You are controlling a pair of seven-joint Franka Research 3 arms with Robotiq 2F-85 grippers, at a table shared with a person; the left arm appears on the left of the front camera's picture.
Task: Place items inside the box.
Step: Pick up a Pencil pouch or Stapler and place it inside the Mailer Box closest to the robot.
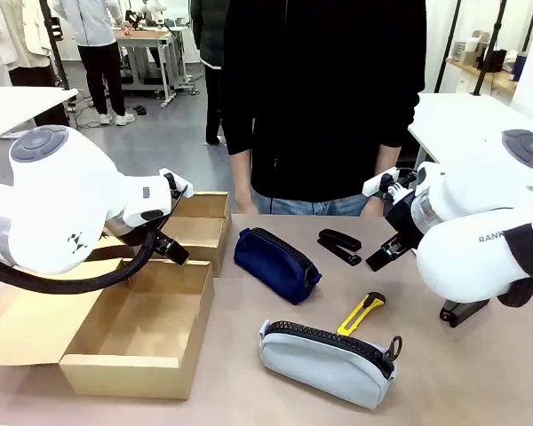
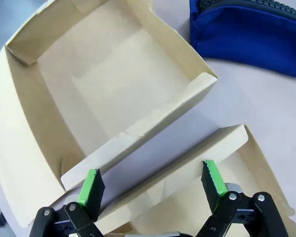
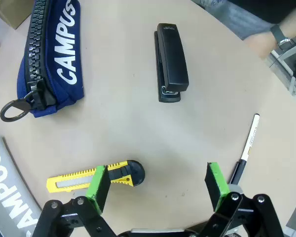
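My left gripper [image 2: 152, 180] hovers wide over the box [image 1: 129, 373] at the table's left edge. My right gripper [image 3: 157, 178], wide too, hangs mid-table between yellow utility knife [image 3: 69, 183] and black marker pen [image 3: 246, 148], likely choosing a pick.

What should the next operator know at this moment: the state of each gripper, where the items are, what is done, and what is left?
Left gripper: open, empty, over the box flaps.
Right gripper: open, empty, above the table between the yellow utility knife and the black marker pen.
Also on the table, outside the box: navy pouch, grey pouch, black stapler.
Done: nothing packed; the box is open and what shows of its inside is bare.
Left: all five items.
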